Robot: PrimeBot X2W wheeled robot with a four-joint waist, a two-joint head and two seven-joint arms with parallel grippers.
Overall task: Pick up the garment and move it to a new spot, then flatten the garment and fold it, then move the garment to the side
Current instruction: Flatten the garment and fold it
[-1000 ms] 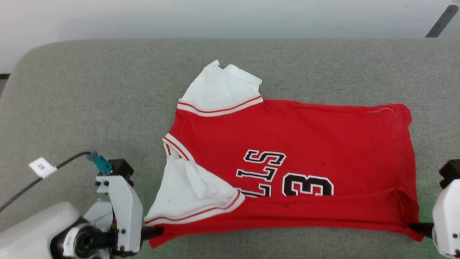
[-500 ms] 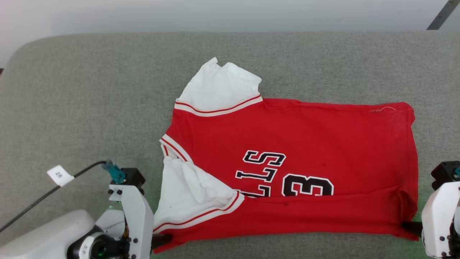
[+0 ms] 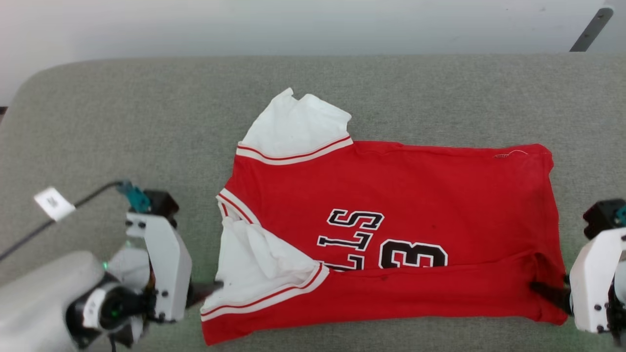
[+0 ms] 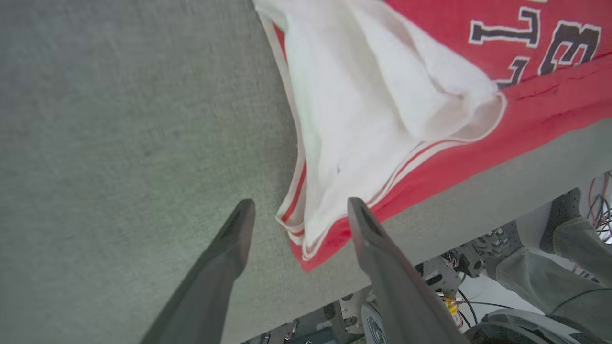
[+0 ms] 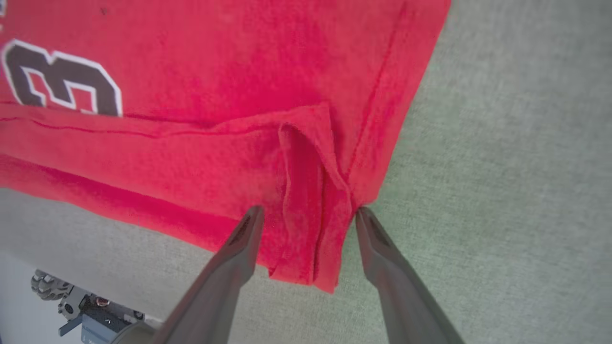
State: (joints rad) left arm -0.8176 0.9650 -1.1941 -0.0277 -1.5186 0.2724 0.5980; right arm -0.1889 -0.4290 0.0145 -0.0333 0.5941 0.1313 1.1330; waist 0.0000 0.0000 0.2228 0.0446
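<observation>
Left gripper [image 4: 301,205] spread wide astride the near sleeve corner of the shirt [image 3: 415,195], right gripper [image 5: 310,212] spread astride its near hem corner, neither pinching cloth; shirt lies on the grey cushion [image 3: 122,122], near edge folded over, second white sleeve farthest back.

garment [image 3: 415,195] chest print: "LLS" | number: "3" | cable tag [image 3: 54,203]: too blurred to read

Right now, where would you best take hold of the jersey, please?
Probably the jersey's near corners, sleeve end and hem end, each from its own side, low over the cushion: folded fabric bunches thick there, between the open jaws.
</observation>
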